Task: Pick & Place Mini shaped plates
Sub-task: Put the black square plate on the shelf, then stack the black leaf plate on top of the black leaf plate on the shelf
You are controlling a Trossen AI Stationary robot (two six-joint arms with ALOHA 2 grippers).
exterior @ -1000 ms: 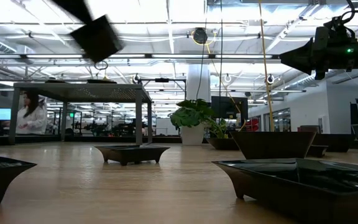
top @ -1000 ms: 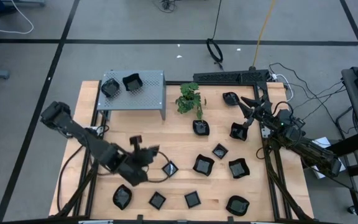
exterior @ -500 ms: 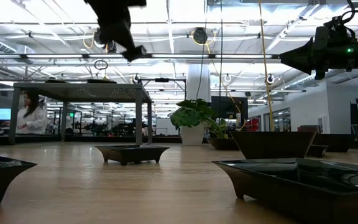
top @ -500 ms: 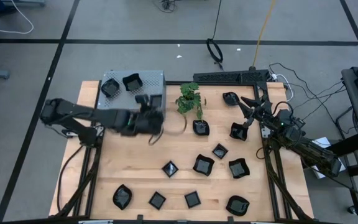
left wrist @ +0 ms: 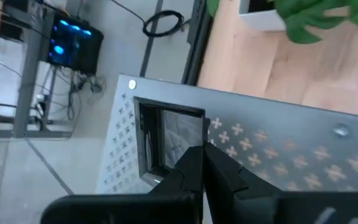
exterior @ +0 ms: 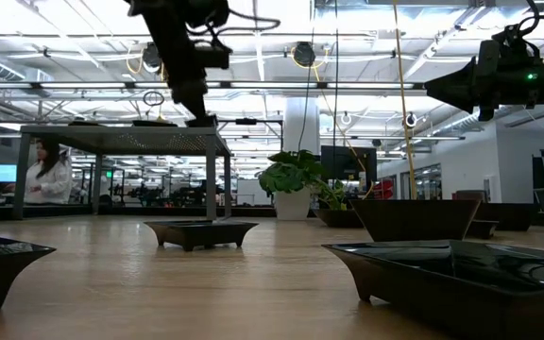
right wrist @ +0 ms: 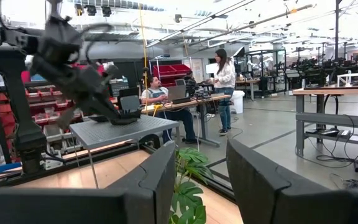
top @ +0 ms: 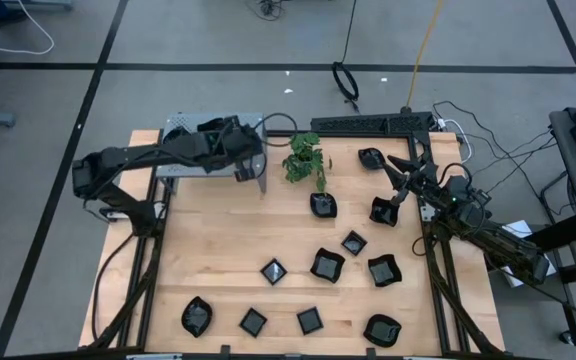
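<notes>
The left hand [top: 240,152], its fingers pinched together on a mini plate [left wrist: 166,140], hovers over the shelf [top: 253,126], apparently to set it beside those already there, while the right hand [top: 398,178], fingers apart and empty, waits well away from the shelf above the bench [top: 218,250].

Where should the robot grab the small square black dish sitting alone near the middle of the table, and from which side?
Grip the square dish by its raised rim, coming straight down from above with one jaw inside and one outside. It lies flat and turned like a diamond, with bare table around it, so any edge looks reachable; the left-facing one probably suits the left arm.
</notes>
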